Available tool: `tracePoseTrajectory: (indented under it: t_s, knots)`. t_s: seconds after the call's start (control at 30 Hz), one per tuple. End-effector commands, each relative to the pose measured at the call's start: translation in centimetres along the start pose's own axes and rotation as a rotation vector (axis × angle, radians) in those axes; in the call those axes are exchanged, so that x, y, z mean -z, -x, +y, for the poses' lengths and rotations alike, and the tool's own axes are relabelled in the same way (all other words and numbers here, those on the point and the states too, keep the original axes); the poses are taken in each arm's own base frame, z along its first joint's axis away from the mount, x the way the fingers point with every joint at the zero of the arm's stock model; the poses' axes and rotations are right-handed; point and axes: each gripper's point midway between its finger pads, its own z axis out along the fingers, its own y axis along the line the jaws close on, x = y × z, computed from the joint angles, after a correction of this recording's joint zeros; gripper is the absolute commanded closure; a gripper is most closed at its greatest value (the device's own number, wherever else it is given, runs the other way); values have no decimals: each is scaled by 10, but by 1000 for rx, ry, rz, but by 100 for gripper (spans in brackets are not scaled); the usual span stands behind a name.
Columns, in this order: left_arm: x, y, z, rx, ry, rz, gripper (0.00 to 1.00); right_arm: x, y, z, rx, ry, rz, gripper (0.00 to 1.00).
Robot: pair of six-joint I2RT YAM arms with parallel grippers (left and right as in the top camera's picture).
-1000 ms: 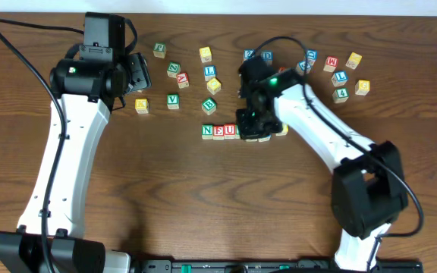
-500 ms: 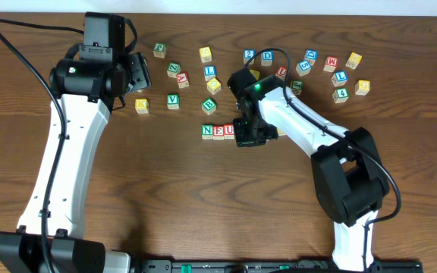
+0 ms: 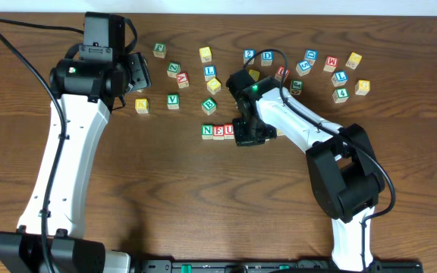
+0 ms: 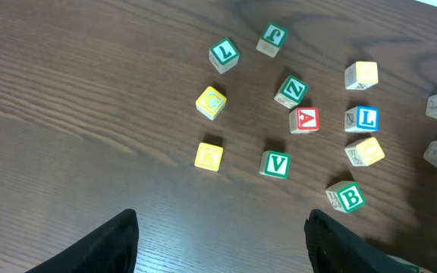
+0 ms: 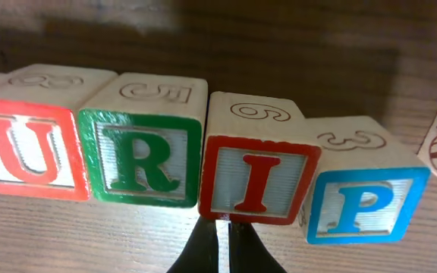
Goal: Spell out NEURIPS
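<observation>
The right hand point(image 5: 220, 246) sits low on the worktop point(image 3: 165, 197). Its two dark fingertips are pressed together with only a sliver of light between them, holding nothing, just in front of the red I point(image 5: 255, 182). That cube stands in a row: red U point(image 5: 21, 155), green R point(image 5: 141, 161), the I, then the blue P point(image 5: 363, 203), which is turned a little off the line (its near corner seems to touch the I). From above, the green N point(image 3: 208, 130), red E and red U point(image 3: 218, 131) begin the row at its left end; the rest is mostly hidden under the right arm point(image 3: 309, 129). The left hand point(image 4: 220, 224) hovers with its fingers spread wide and nothing between them, over loose cubes, a green V point(image 4: 276, 164) and a green B point(image 4: 347, 197) among them, well apart from the row.
</observation>
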Motion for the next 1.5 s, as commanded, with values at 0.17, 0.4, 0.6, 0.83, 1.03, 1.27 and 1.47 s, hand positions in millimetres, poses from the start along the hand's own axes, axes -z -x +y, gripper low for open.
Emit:
tracePoseTrajectory:
  t_s: [0.17,0.4,0.6,0.83,1.03,1.27,1.47]
  knots:
    - [3,3,4,-11,12,-13,31,-3,4,-4,-12,-27,-17,98]
    - [3,3,4,-11,12,-13,31,-3,6,-4,-11,-27,-25,98]
    - [3,3,4,-11,12,-13,30,-3,7,-4,-8,-27,-32,97]
    - [2,3,4,-12,13,-12,31,11,6,-4,-8,-18,-43,99]
    - [0,2,4,-12,14,-8,31,48,3,-13,-29,-11,-79,99]
    - [0,2,4,-12,14,-8,31,43,-5,-32,-62,-52,-45,98]
    - [0,2,4,-12,14,-8,31,36,-11,-36,-63,-66,-26,97]
